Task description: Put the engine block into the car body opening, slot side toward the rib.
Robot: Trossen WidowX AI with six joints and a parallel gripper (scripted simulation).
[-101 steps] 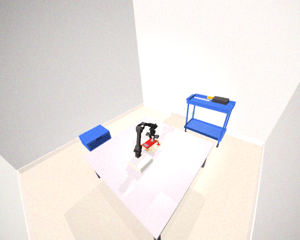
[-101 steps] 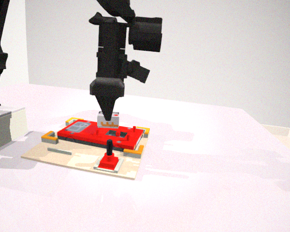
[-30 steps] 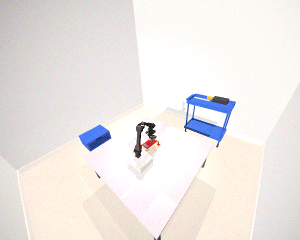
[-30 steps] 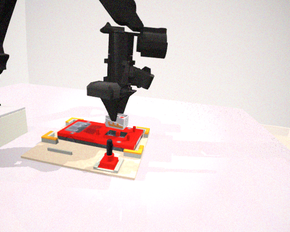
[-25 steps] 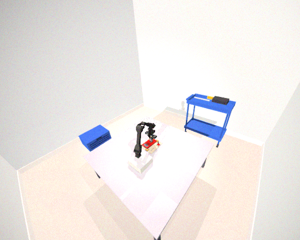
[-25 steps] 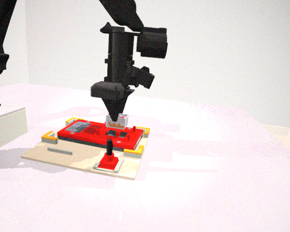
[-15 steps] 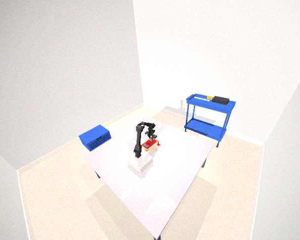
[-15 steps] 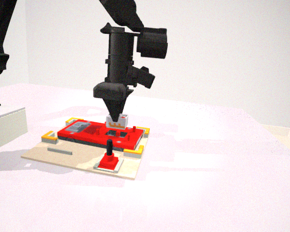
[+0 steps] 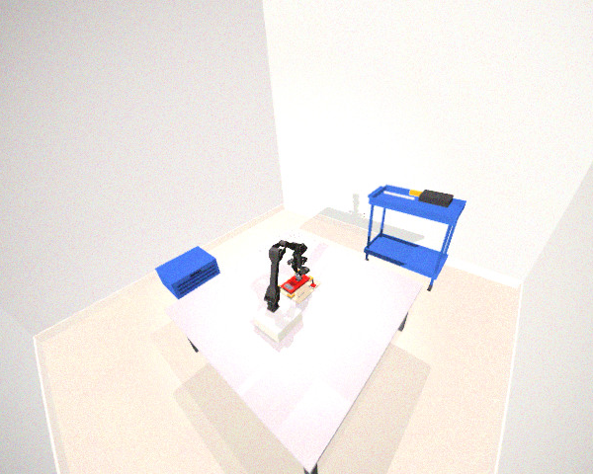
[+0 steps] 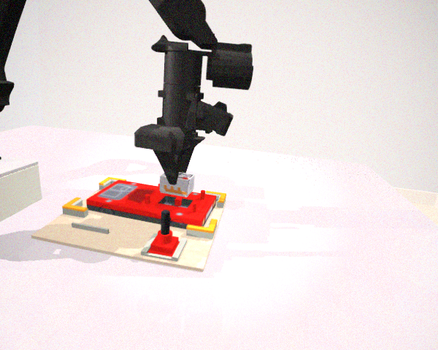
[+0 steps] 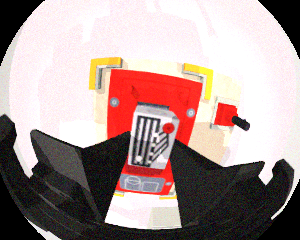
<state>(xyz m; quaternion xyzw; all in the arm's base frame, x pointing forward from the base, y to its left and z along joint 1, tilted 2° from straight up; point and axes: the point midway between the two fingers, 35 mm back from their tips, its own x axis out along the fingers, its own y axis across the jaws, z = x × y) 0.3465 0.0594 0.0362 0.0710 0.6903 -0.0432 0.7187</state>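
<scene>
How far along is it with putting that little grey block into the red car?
Done: the pincer is shut on the block and has it at the opening in the car body. In hand: the block is still above the body. Left: pushing it fully down, letting go, and pulling away cleanly.

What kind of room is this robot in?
Probably a small workshop or robot lab. A black arm stands on a big white table, with a blue cart by the wall and a blue tool chest on the floor.
</scene>
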